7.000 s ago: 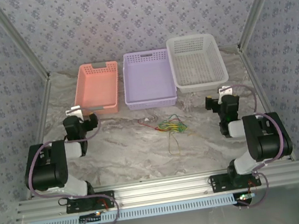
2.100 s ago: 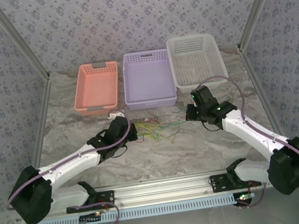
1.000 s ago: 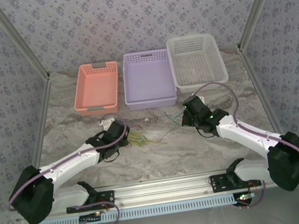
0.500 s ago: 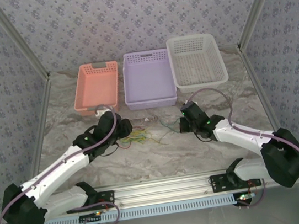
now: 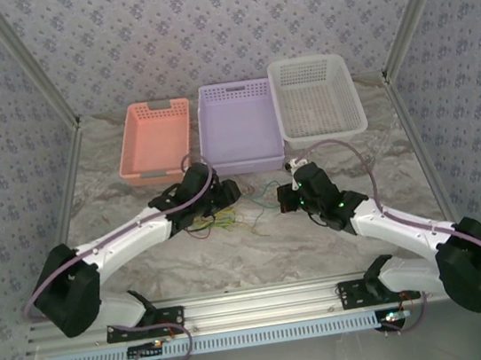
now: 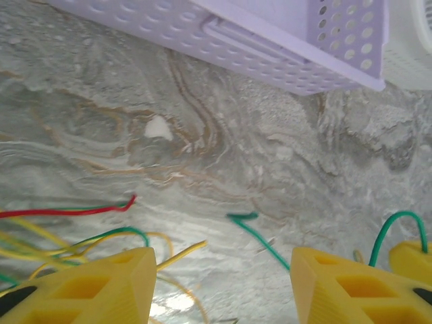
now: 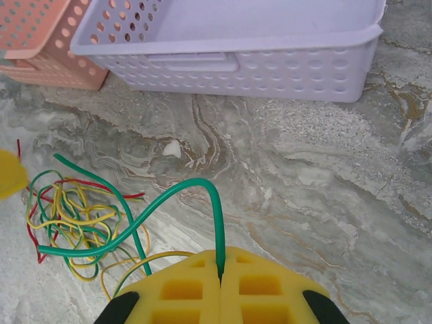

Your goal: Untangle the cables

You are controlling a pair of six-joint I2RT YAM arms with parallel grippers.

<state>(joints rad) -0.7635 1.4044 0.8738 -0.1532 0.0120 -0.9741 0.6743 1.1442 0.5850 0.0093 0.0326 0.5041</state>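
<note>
On the marbled counter (image 5: 321, 240), in front of the purple basket (image 5: 238, 131), the left gripper (image 6: 219, 273) hangs with jaws apart above the tangled cables (image 7: 74, 223). The right gripper (image 7: 221, 283) is clamped on 1 green cable (image 7: 169, 199) that arches down to the tangle.

Left arm (image 5: 119, 242) and right arm (image 5: 400, 227) are of matching build: white rounded link shells joined by black joint housings, with a bulky black shoulder block (image 5: 67, 294) at each base. A purple-grey cable (image 5: 330, 144) runs along each arm and loops free near the wrist. Small green indicator lights (image 5: 338, 205) glow on the right arm's black wrist section. Left gripper (image 6: 221, 260) and right gripper (image 7: 221, 260) carry yellow moulded fingers (image 7: 182, 290) with rectangular recessed pockets. Black parts show at the finger bases.
</note>
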